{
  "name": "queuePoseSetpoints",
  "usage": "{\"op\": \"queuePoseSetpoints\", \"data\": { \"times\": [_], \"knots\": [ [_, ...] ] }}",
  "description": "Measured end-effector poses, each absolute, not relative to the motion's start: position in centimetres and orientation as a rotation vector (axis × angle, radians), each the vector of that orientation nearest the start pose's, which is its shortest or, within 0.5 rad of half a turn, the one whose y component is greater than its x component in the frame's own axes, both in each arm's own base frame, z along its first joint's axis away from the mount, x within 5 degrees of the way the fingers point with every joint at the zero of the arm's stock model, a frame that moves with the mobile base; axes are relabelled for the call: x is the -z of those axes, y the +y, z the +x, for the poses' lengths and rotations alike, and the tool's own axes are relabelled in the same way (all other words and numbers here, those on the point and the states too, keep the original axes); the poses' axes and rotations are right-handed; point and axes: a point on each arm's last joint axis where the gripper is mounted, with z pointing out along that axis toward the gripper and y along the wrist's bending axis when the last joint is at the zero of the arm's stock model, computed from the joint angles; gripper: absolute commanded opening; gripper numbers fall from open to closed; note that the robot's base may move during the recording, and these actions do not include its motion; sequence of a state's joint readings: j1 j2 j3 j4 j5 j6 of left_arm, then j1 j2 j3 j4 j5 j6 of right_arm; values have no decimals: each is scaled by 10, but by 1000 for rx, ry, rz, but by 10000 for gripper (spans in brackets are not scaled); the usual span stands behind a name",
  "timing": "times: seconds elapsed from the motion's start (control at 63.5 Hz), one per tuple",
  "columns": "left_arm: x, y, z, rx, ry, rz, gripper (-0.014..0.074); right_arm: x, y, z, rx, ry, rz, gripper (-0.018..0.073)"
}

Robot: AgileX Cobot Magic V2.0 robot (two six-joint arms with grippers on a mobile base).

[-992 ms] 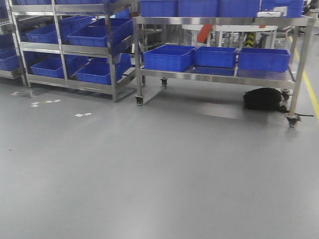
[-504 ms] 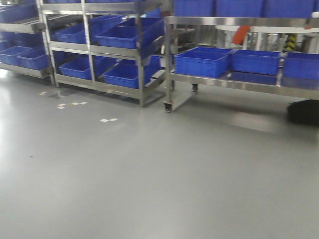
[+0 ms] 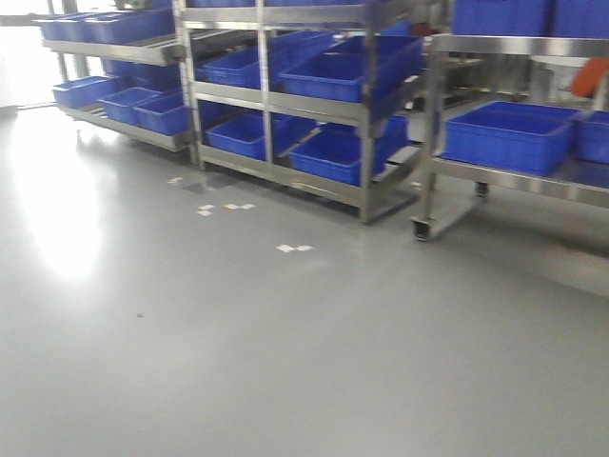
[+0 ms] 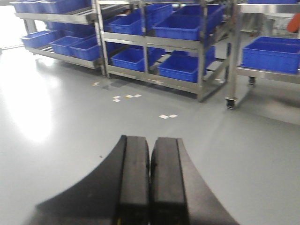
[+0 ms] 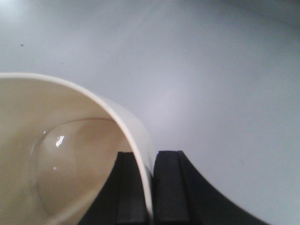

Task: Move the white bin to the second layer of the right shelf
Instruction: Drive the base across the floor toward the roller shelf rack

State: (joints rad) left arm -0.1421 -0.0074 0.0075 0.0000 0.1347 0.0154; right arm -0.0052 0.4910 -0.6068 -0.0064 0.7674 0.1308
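One gripper (image 5: 152, 161) (right), clamped on white bin (image 5: 61, 140)

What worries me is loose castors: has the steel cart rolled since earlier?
No. The steel cart keeps its place beside the rack; both slid right in view together, so the camera turned left.

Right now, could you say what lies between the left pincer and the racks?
Only grey floor with a few white marks, as the left wrist view shows.

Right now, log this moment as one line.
right gripper: shut on white bin wall | left gripper: shut, empty | ahead: steel rack, blue crates | placement: not done
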Motion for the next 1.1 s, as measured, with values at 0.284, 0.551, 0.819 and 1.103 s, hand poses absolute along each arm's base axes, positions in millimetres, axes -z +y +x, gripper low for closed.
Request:
{"op": "queuePoseSetpoints", "data": {
  "times": [0.284, 0.551, 0.819, 1.103],
  "knots": [
    [-199, -8, 56, 98, 1614, 127, 85, -313, -1, 87, -66, 2135, 143, 160],
    [-199, -8, 56, 98, 1614, 127, 85, -313, -1, 87, -66, 2135, 143, 160],
    [-199, -8, 56, 98, 1614, 127, 85, -313, -1, 87, -66, 2135, 143, 160],
    [-199, -8, 56, 98, 1614, 127, 85, -313, -1, 87, -66, 2135, 143, 160]
  ]
}}
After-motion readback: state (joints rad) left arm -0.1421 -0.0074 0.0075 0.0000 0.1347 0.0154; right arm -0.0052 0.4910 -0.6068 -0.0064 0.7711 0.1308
